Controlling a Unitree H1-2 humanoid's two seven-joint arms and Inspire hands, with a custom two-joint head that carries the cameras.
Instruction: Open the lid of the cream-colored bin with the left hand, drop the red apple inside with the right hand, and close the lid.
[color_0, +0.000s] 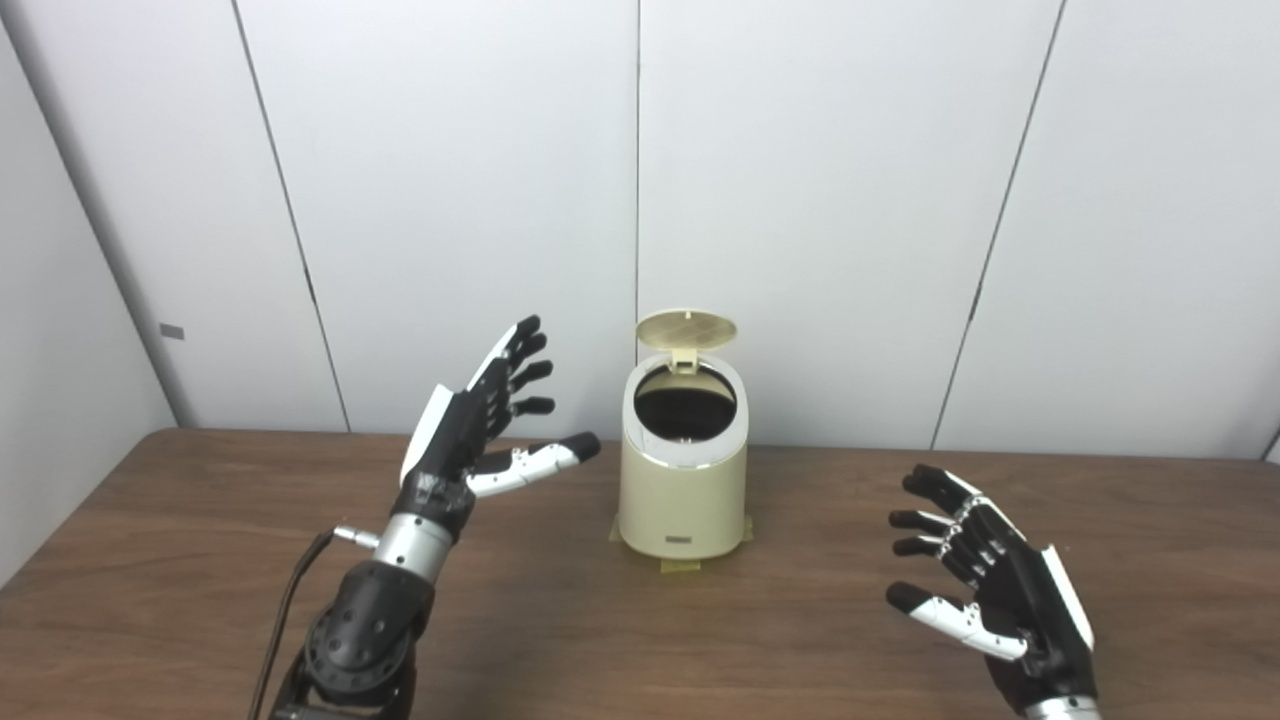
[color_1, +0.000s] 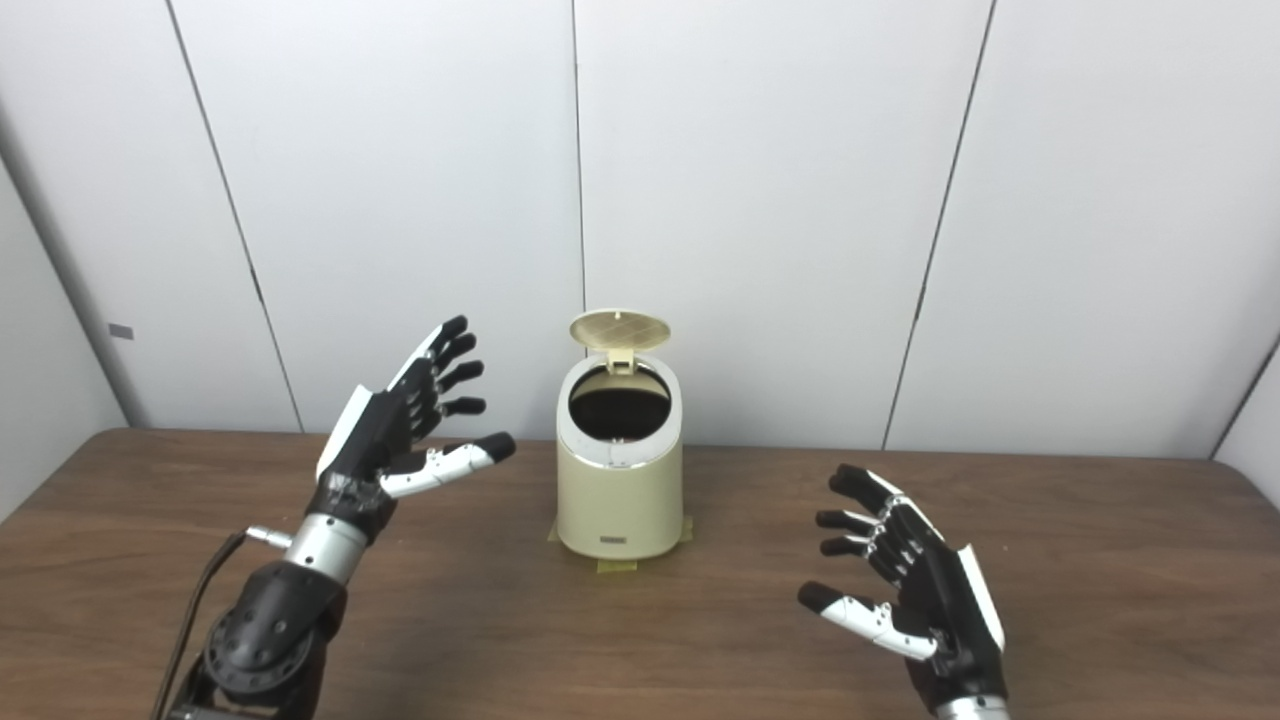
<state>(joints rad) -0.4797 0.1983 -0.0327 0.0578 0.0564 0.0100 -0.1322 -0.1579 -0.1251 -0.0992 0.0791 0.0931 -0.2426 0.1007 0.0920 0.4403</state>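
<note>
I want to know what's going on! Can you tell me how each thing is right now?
lid: flipped up, open.
cream-colored bin: upright on the table, inside dark.
left hand: open, raised, empty.
right hand: open, empty.

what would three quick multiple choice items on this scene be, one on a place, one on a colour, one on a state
1. Where does the bin stand?
A. mid-table between the two hands
B. at the table's left edge
C. beside the right wrist

2. What colour is the bin's body?
A. red
B. cream
C. black

3. How is the lid?
A. shut flat
C. lying on the table
B. tipped up, mouth open

Answers:
1 A, the left hand and right hand flank it, both open and holding nothing.
2 B, its wall is pale cream with a chrome rim.
3 B, the lid stands up at the back over the dark opening.
</note>
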